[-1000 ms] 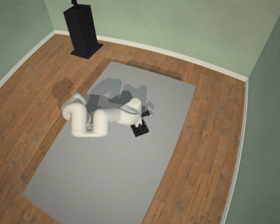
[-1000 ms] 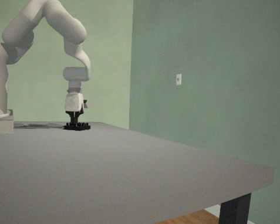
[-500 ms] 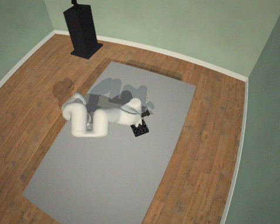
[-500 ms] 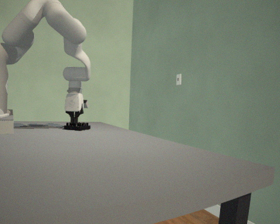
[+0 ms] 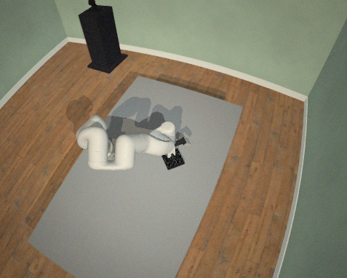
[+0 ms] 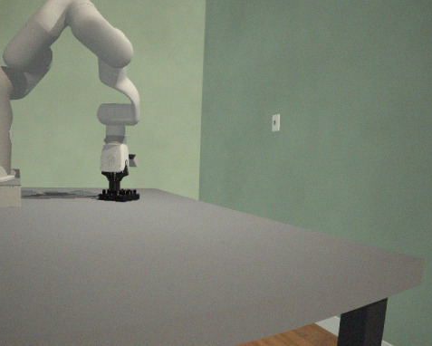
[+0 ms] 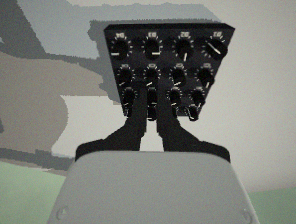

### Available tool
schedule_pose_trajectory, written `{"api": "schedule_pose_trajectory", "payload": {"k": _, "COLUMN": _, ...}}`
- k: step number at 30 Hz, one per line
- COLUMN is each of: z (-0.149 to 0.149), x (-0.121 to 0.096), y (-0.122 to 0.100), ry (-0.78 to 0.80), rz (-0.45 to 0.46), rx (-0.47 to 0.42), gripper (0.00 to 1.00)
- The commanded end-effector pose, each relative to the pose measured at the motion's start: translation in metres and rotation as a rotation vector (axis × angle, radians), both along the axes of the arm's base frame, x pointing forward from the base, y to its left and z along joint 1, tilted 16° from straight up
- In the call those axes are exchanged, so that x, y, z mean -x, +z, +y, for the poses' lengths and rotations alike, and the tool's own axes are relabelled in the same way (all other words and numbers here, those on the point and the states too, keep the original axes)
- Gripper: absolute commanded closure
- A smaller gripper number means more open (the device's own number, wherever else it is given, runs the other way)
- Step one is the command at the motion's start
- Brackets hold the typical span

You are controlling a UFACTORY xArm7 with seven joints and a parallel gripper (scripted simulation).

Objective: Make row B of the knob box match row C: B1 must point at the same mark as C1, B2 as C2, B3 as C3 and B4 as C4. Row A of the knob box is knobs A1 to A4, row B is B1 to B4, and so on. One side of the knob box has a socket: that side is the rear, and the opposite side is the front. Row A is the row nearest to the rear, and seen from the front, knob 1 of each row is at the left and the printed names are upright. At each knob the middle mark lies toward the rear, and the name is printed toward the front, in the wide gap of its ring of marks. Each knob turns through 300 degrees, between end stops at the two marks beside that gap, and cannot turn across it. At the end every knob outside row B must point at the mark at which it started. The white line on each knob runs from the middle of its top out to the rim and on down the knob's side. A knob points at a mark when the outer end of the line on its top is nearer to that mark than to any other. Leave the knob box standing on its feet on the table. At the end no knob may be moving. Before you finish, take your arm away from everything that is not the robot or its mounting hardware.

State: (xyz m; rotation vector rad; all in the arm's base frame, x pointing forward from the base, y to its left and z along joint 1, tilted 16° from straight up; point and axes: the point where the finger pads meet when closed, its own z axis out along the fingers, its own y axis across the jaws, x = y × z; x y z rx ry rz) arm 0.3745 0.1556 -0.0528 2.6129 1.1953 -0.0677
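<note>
Operator: Step in hand is requested.

Technician: A knob (image 7: 151, 111), name unreadable, is clamped by the gripper (image 7: 150, 101) on the knob box (image 5: 174, 161), at 3 o'clock from the arm. Rotation toward row C's matching mark is judged next.

The black knob box (image 7: 167, 37) sits on the grey table (image 7: 260, 90), its rows of knobs running across. The gripper (image 7: 151, 107) reaches down over it, its two dark fingers closed on a knob (image 7: 151, 95) in a near row.
</note>
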Motion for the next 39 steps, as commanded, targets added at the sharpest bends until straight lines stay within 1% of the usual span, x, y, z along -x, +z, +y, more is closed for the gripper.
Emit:
{"api": "schedule_pose_trajectory", "payload": {"k": 1, "z": 0.0013, "x": -0.0009, "y": 0.0010, "ry": -0.038, "rz": -0.014, "rx": -0.004, "gripper": 0.92}}
{"api": "schedule_pose_trajectory", "payload": {"k": 7, "z": 0.0013, "x": -0.0009, "y": 0.0010, "ry": -0.089, "rz": -0.027, "rx": -0.008, "gripper": 0.92}}
{"api": "schedule_pose_trajectory", "payload": {"k": 21, "z": 0.0013, "x": -0.0009, "y": 0.0010, "ry": -0.347, "rz": -0.097, "rx": -0.027, "gripper": 0.92}}
{"api": "schedule_pose_trajectory", "payload": {"k": 23, "z": 0.0013, "x": -0.0009, "y": 0.0010, "ry": -0.347, "rz": -0.097, "rx": -0.027, "gripper": 0.92}}
{"api": "schedule_pose_trajectory", "payload": {"k": 38, "z": 0.0013, "x": -0.0009, "y": 0.0010, "ry": -0.718, "rz": -0.196, "rx": -0.053, "gripper": 0.92}}
{"api": "schedule_pose_trajectory", "payload": {"k": 39, "z": 0.0013, "x": -0.0009, "y": 0.0010, "ry": -0.718, "rz": -0.196, "rx": -0.053, "gripper": 0.92}}
